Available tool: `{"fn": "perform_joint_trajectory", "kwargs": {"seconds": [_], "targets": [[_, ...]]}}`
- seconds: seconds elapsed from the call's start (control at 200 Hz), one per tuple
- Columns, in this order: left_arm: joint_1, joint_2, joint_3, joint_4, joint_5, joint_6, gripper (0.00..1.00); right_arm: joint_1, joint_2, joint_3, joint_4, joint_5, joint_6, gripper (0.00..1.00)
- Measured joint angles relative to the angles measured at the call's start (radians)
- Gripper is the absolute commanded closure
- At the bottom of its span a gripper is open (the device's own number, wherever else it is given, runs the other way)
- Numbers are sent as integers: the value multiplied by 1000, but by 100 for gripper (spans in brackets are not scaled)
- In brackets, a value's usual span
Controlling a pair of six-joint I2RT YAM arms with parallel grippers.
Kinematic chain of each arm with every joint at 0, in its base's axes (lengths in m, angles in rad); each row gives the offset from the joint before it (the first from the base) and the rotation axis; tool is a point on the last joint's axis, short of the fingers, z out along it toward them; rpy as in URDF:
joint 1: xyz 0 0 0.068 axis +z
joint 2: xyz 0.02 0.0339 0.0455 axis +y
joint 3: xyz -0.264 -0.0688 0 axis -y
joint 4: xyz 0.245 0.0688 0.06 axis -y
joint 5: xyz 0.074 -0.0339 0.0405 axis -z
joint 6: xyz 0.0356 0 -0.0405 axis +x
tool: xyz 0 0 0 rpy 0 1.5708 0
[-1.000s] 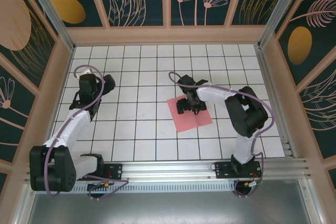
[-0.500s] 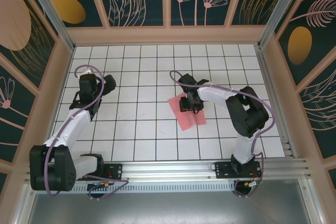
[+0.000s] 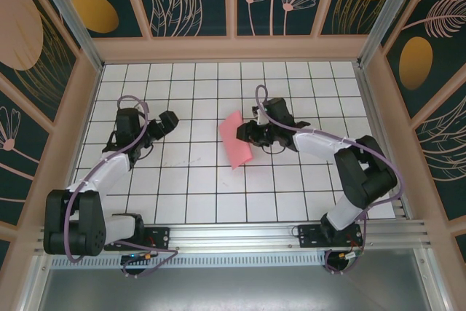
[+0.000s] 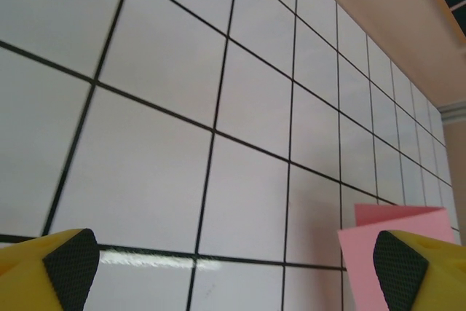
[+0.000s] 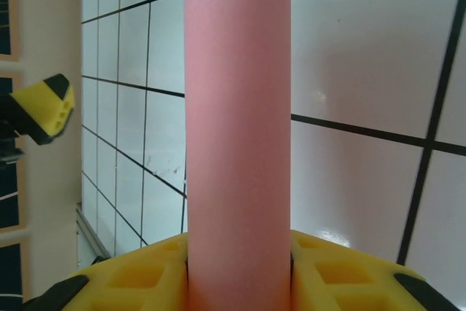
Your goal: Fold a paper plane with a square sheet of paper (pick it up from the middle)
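Observation:
The square sheet of paper [image 3: 235,138], salmon pink, is bent double into a narrow curved band and held off the tiles. My right gripper [image 3: 248,132] is shut on its middle from the right. In the right wrist view the paper [image 5: 237,107] rises as a rounded pink strip between the yellow fingers [image 5: 138,278] of my right gripper [image 5: 238,271]. My left gripper [image 3: 168,121] stands open about two tiles left of the paper, nothing between its fingers. In the left wrist view the left gripper [image 4: 233,271] spans bare tile, with the paper's edge [image 4: 364,249] by its right fingertip [image 4: 397,260].
White tiled table [image 3: 189,180] with black grid lines, walled by a tan rim [image 3: 233,49] and patterned panels. A metal rail [image 3: 240,234] runs along the near edge by the arm bases. One yellow left fingertip [image 5: 45,107] is visible in the right wrist view.
My right gripper closed on the flat sheet, lifted it and carried it left, so the sheet bent double. My left arm moved right toward the paper, still open.

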Motion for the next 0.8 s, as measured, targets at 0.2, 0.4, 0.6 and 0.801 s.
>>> {"fn": "perform_joint_trajectory", "kwargs": {"seconds": [0.2, 0.4, 0.6, 0.801], "targets": [[-71, 10, -27, 35, 20, -44, 1, 1, 51, 0, -23, 76, -21, 52], [-120, 58, -27, 63, 21, -73, 2, -29, 61, 0, -89, 211, -76, 35], [-157, 84, -27, 98, 32, -101, 2, -48, 60, 0, -123, 304, -100, 28], [-227, 108, -26, 165, 51, -125, 1, -74, 60, -3, -137, 336, -106, 31]]}}
